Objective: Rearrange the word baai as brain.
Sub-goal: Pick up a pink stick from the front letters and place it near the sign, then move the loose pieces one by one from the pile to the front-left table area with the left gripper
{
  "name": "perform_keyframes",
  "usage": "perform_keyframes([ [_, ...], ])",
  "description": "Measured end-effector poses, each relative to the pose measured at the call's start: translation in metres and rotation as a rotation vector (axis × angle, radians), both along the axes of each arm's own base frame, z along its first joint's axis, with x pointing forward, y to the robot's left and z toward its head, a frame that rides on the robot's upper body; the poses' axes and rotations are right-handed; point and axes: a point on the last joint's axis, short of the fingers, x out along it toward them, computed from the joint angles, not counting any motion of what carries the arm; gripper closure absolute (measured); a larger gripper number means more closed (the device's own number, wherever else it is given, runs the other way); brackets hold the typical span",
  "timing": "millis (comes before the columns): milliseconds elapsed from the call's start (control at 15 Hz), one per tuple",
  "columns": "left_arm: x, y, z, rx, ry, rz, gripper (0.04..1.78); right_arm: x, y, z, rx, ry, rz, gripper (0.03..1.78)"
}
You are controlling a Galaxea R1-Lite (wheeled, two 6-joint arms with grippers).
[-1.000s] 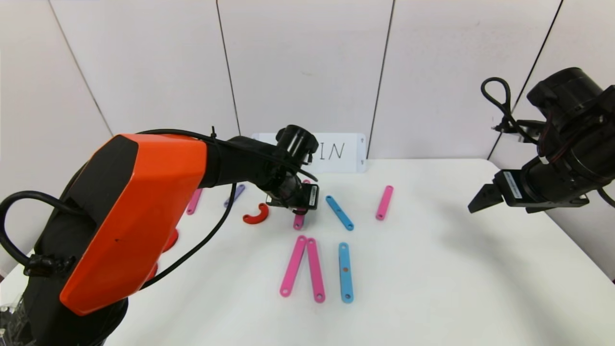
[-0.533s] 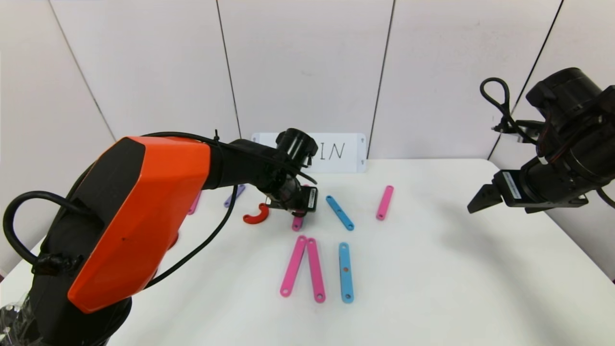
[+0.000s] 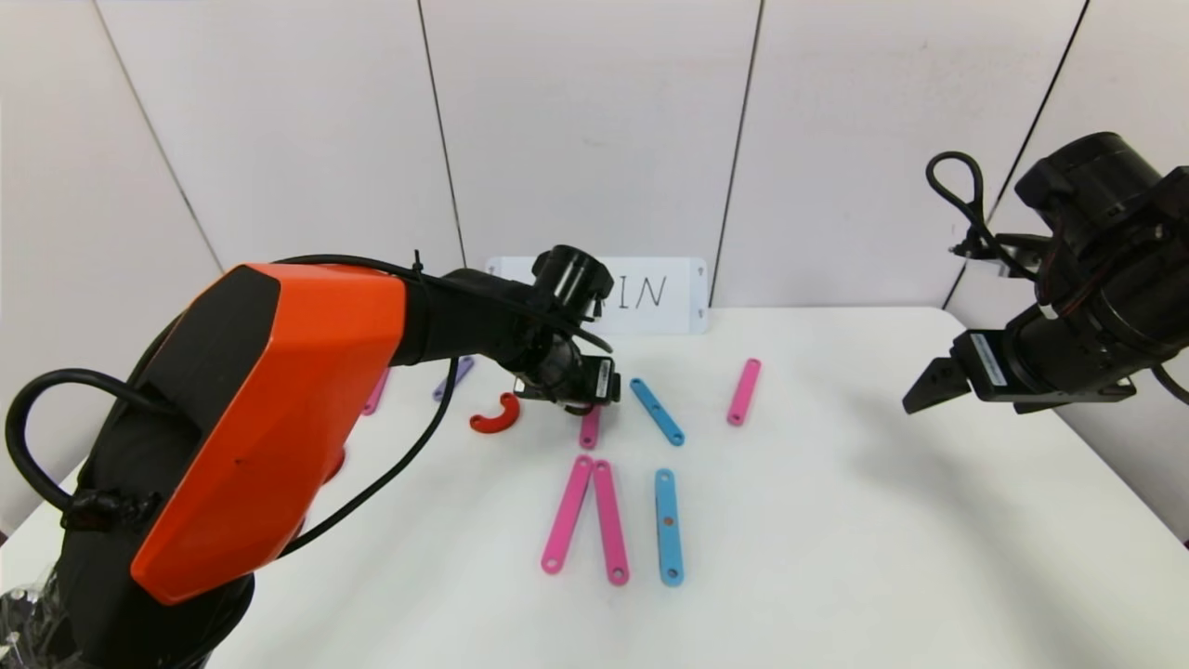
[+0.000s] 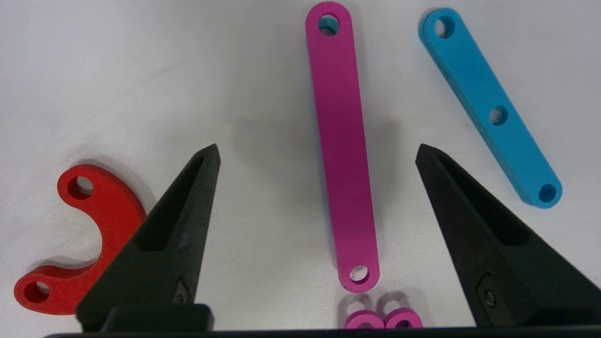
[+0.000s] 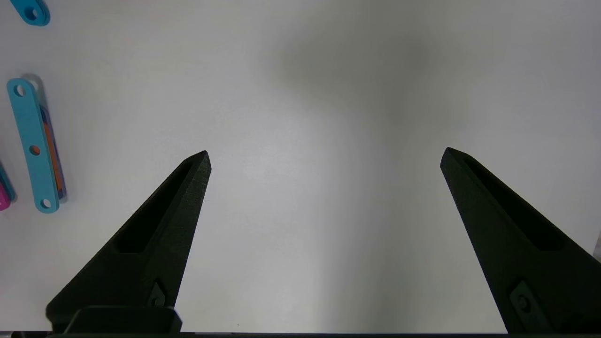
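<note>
My left gripper (image 3: 581, 398) hangs low over a short pink strip (image 3: 589, 428), at the table's middle back. In the left wrist view the gripper (image 4: 317, 148) is open, and this pink strip (image 4: 342, 141) lies flat between the fingers, touching neither. A red half-ring (image 3: 495, 414) (image 4: 80, 244) lies to its left and a slanted blue strip (image 3: 657, 411) (image 4: 490, 105) to its right. Two long pink strips (image 3: 568, 513) (image 3: 610, 522) and a blue strip (image 3: 668, 526) lie nearer to me. My right gripper (image 3: 929, 390) (image 5: 325, 152) is open and empty, raised at the right.
Another pink strip (image 3: 743, 391) lies at the back right. A purple strip (image 3: 453, 376), a pink strip (image 3: 375, 390) and red pieces (image 3: 330, 465) lie partly hidden behind my left arm. The white card (image 3: 655, 293) stands against the wall.
The left gripper has shifted slightly right, and the near end of the pink strip under it has moved right. The right arm has not moved.
</note>
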Motion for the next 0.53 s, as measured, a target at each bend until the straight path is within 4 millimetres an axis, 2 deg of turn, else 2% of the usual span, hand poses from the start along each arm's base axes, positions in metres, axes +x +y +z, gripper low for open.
perform_keyframes([
  [133, 0.002, 0.008, 0.009, -0.013, -0.021, 0.019, 0.12, 0.0, 0.0, 0.0, 0.0, 0.0, 0.001, 0.1],
  [267, 0.005, 0.025, 0.022, 0.0, -0.037, 0.049, 0.08, 0.001, 0.001, -0.001, 0.0, 0.003, 0.004, 0.1],
  [533, 0.009, 0.083, 0.044, 0.1, -0.008, 0.141, 0.08, 0.001, 0.003, -0.003, 0.0, 0.009, 0.012, 0.1],
])
